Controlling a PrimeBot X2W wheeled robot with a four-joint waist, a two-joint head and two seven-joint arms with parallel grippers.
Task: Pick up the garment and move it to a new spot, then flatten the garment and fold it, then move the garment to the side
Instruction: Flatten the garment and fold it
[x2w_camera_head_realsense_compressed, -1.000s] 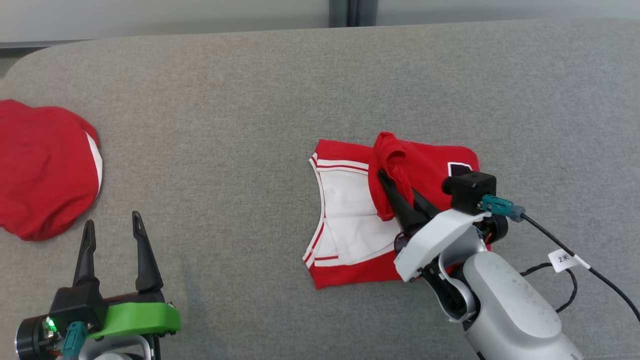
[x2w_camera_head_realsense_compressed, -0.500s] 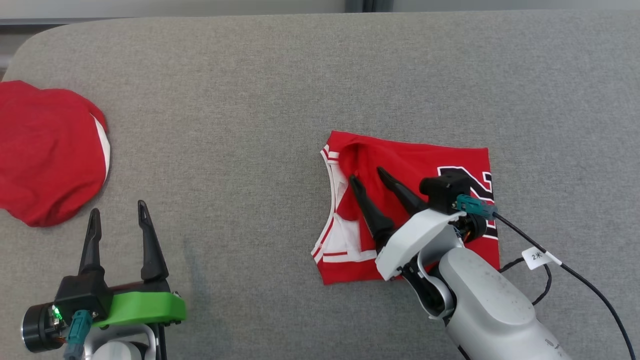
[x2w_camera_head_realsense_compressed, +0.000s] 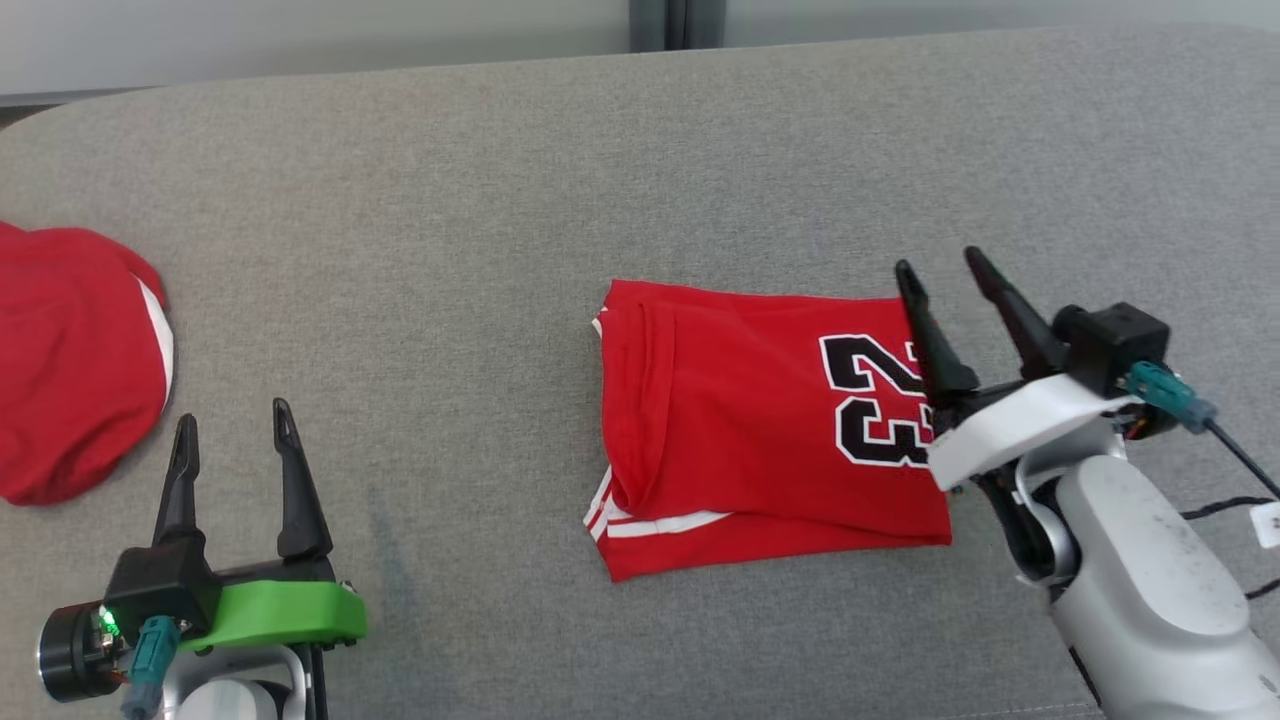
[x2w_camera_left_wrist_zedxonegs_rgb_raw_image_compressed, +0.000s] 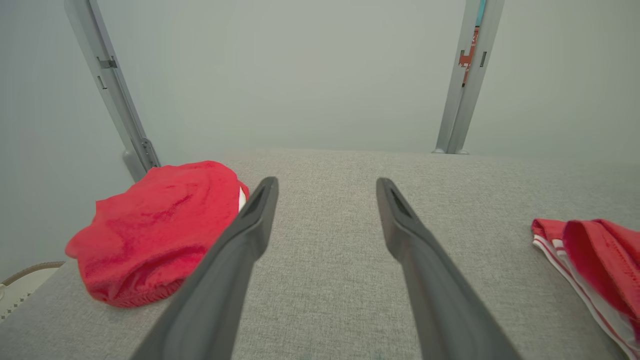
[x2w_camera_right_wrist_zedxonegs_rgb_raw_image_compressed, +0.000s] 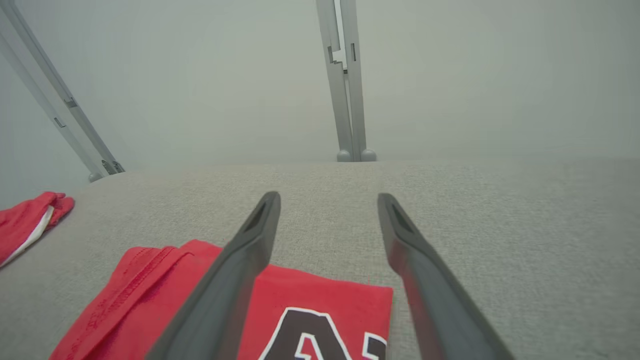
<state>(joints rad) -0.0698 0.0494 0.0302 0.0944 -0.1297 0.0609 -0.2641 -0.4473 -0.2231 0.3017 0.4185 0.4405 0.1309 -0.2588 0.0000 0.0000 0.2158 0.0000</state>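
The garment (x2w_camera_head_realsense_compressed: 760, 430) is a red jersey with white trim and a black number, lying folded flat in the middle of the grey cushion. Its far right corner shows in the right wrist view (x2w_camera_right_wrist_zedxonegs_rgb_raw_image_compressed: 320, 290), and its striped edge shows at the right of the left wrist view (x2w_camera_left_wrist_zedxonegs_rgb_raw_image_compressed: 595, 250). My right gripper (x2w_camera_head_realsense_compressed: 938, 262) stands open over the jersey's right edge, with nothing between its fingers (x2w_camera_right_wrist_zedxonegs_rgb_raw_image_compressed: 328, 196). My left gripper (x2w_camera_head_realsense_compressed: 233, 414) is open at the lower left, well apart from the jersey, with bare cushion between its fingers (x2w_camera_left_wrist_zedxonegs_rgb_raw_image_compressed: 327, 181).
A second red garment (x2w_camera_head_realsense_compressed: 70, 360) lies bunched at the cushion's far left (x2w_camera_left_wrist_zedxonegs_rgb_raw_image_compressed: 160, 225), also seen in the right wrist view (x2w_camera_right_wrist_zedxonegs_rgb_raw_image_compressed: 25, 220). Grey metal posts (x2w_camera_right_wrist_zedxonegs_rgb_raw_image_compressed: 347, 80) stand against the pale wall behind the cushion (x2w_camera_head_realsense_compressed: 420, 230). A black cable (x2w_camera_head_realsense_compressed: 1235, 455) trails from my right wrist.
My right gripper let go of the folded-over flap, opened and drew back to the right edge. The jersey now lies folded with its number up. The head camera shifted slightly.
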